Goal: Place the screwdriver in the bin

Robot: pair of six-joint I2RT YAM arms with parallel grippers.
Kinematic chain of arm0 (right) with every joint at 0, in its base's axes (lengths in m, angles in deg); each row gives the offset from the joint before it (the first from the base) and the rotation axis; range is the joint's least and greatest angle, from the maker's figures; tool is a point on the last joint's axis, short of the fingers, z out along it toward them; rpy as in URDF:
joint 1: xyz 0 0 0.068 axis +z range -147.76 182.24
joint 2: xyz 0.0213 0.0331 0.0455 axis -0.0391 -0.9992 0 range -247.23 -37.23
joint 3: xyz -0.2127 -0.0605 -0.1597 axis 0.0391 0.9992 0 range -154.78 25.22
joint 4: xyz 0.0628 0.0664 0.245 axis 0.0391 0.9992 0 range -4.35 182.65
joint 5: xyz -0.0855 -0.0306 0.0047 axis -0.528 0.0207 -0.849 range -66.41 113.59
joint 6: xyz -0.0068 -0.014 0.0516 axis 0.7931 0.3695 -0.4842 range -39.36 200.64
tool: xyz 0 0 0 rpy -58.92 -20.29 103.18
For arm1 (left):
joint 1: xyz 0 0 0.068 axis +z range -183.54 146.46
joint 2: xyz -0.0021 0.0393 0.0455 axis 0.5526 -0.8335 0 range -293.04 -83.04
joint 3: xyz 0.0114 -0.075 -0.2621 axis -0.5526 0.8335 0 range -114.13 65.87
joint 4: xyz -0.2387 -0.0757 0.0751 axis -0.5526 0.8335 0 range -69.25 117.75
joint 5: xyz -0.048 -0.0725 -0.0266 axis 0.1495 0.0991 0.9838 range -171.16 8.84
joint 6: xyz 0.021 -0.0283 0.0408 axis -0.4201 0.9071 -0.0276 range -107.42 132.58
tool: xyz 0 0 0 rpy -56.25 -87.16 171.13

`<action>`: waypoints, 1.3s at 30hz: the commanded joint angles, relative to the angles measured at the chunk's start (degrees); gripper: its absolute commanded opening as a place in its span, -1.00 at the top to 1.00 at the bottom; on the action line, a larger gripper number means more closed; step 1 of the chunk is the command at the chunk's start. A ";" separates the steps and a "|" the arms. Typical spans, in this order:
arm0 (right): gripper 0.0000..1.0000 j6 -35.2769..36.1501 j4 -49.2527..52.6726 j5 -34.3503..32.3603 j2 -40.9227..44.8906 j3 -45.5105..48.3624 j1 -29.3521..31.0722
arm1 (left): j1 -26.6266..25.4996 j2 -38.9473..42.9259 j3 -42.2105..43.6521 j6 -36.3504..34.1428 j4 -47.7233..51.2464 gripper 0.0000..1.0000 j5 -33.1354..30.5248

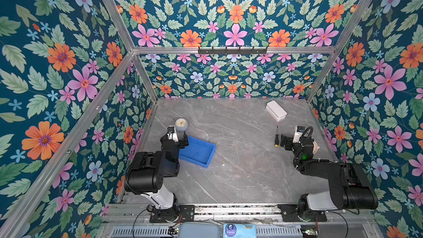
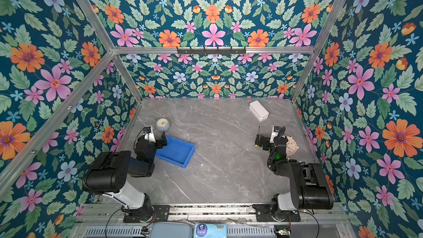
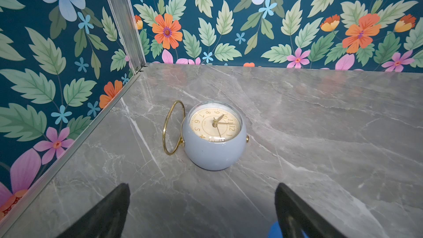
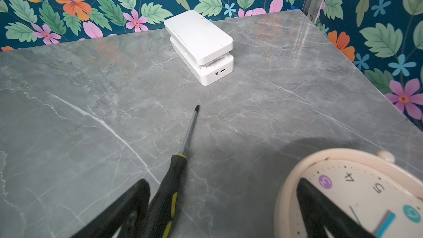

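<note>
The screwdriver [image 1: 276, 137] [image 2: 258, 137] lies flat on the grey marble table, right of centre, tip toward the back wall. In the right wrist view its black and yellow handle [image 4: 170, 186] sits between the open jaws, close against one finger. My right gripper [image 4: 223, 182] [image 1: 288, 141] is open and holds nothing. The blue bin [image 1: 199, 152] [image 2: 178, 151] lies at an angle on the left of the table. My left gripper [image 3: 202, 186] [image 1: 175, 136] hangs open and empty over the bin's back corner. The left wrist view shows only a sliver of the bin [image 3: 273, 232].
A round pale-blue clock [image 1: 181, 124] [image 3: 215, 138] with a brass ring stands just beyond the left gripper. A pink-rimmed clock [image 4: 354, 191] [image 2: 291, 146] lies under the right gripper's outer finger. A white box [image 1: 276, 110] [image 4: 201, 44] sits at the back right. Floral walls enclose three sides.
</note>
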 commanded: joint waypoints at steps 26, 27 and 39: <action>-0.99 -6.81 50.57 -0.43 21.74 -17.09 5.96 | -11.20 29.40 -5.24 -8.07 35.58 -0.99 7.26; -0.99 -6.93 53.30 -1.97 21.93 -18.55 7.46 | -13.05 30.17 -5.92 -9.30 37.39 -0.99 7.16; -0.99 -21.58 69.21 -12.52 24.39 -24.80 14.10 | -26.72 30.50 -11.45 -9.30 45.02 -0.99 20.22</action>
